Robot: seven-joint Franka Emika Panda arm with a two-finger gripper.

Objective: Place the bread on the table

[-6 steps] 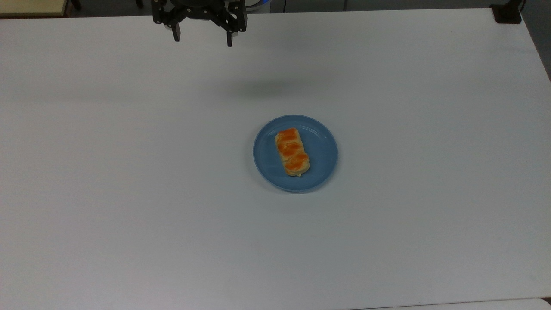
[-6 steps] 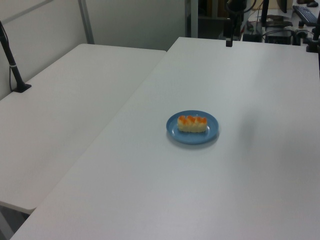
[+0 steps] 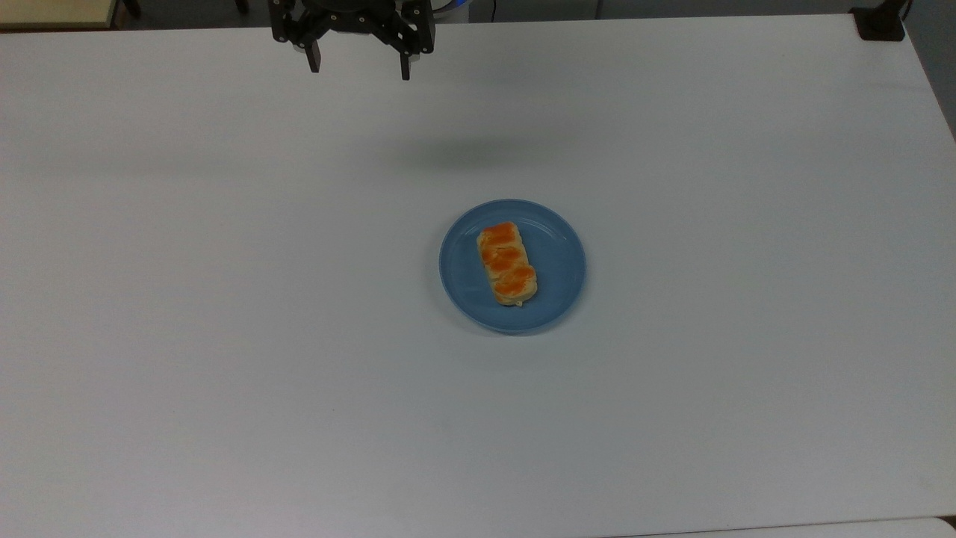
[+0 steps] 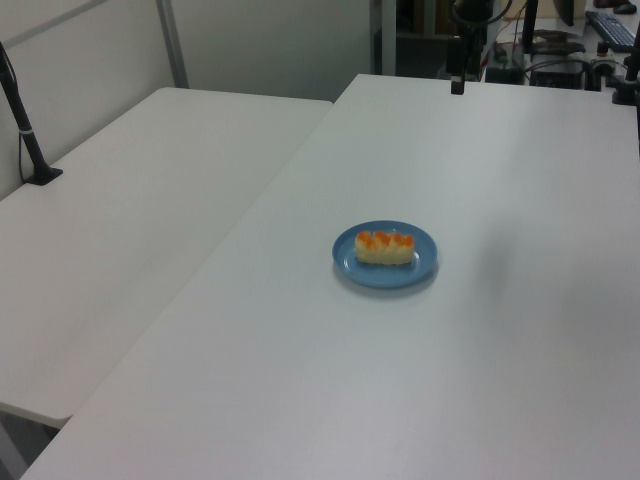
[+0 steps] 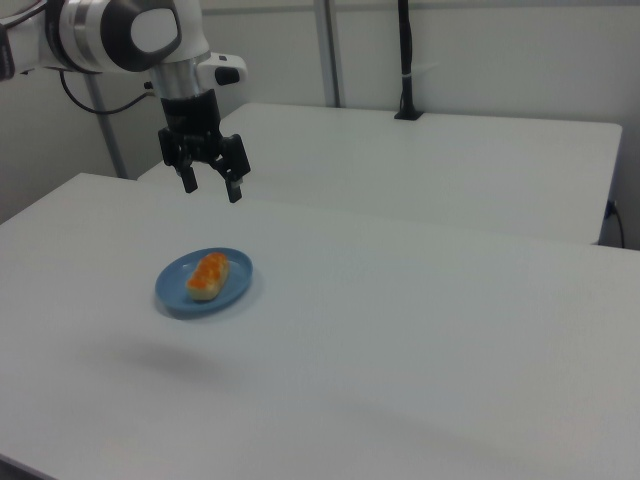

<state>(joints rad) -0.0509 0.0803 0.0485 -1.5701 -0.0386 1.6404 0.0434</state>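
Observation:
The bread [image 3: 507,263] [image 4: 384,248] [image 5: 208,276], a pale-tan roll with three orange lumps, lies on a round blue plate [image 3: 559,261] [image 4: 425,262] [image 5: 235,285] near the middle of the white table [image 3: 224,336] [image 4: 300,380] [image 5: 420,340]. My gripper [image 3: 359,69] [image 5: 210,186] hangs open and empty, well above the table. In the top view it is at the upper edge, up and left of the plate. In the right view it hovers above the plate. One black fingertip [image 4: 457,86] shows at the top of the left view.
A second white table [image 4: 120,230] [image 5: 440,160] adjoins this one. A black post [image 4: 25,130] [image 5: 405,60] stands on it. A black clamp [image 3: 880,22] sits at the top view's upper right corner. Desk clutter [image 4: 570,50] lies beyond the far edge.
In the top view the gripper has shifted slightly to the right and its fingers sit a little closer together. The bread and plate have not moved.

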